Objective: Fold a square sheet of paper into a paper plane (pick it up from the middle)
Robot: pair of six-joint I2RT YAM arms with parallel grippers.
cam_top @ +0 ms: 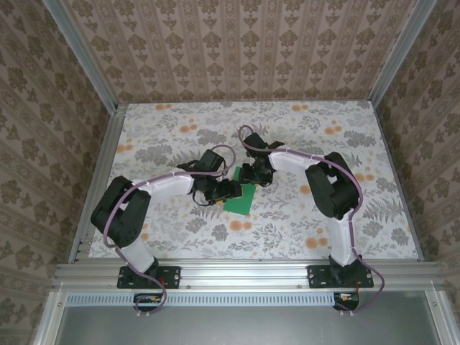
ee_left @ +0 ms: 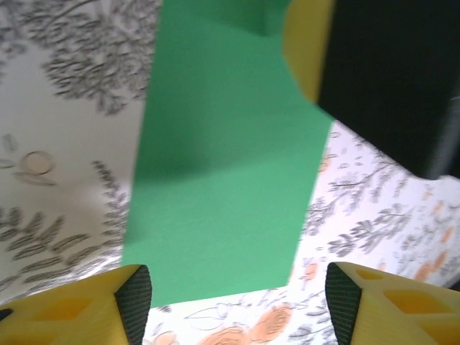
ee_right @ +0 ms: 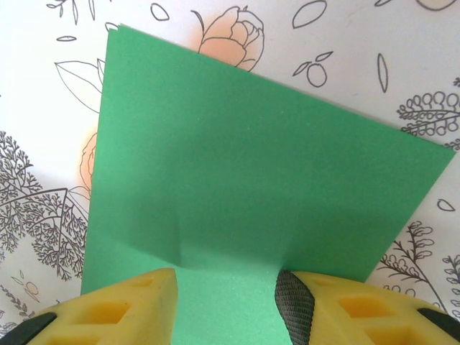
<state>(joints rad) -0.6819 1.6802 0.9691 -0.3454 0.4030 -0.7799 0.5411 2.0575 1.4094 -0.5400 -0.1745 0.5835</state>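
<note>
a tabletop (cam_top: 302,237) covered in a print of grey leaves and orange blossoms sits inside a booth of brown damask wallpaper (cam_top: 237,50). three papered walls are in view, and an aluminium frame (cam_top: 244,272) runs along the near edge, where two arm bases are bolted.

two robot arms reach inward from that edge, the left arm (cam_top: 154,190) and the right arm (cam_top: 330,187), meeting over one green sheet of paper (cam_top: 239,199) that lies near the middle of the table.

the left gripper (cam_top: 224,190) hovers at the sheet's left side. its wrist camera shows its two yellow fingers spread wide (ee_left: 237,287), with the green sheet of paper (ee_left: 223,180) below and beyond them and nothing between the pads.

the right gripper (cam_top: 253,172) is at the sheet's far end. from the right wrist (ee_right: 226,287), its fingers stand part-way apart with the green sheet of paper (ee_right: 251,165) running between them, a faint crease just ahead of the tips. whether they actually grip the paper cannot be told.
</note>
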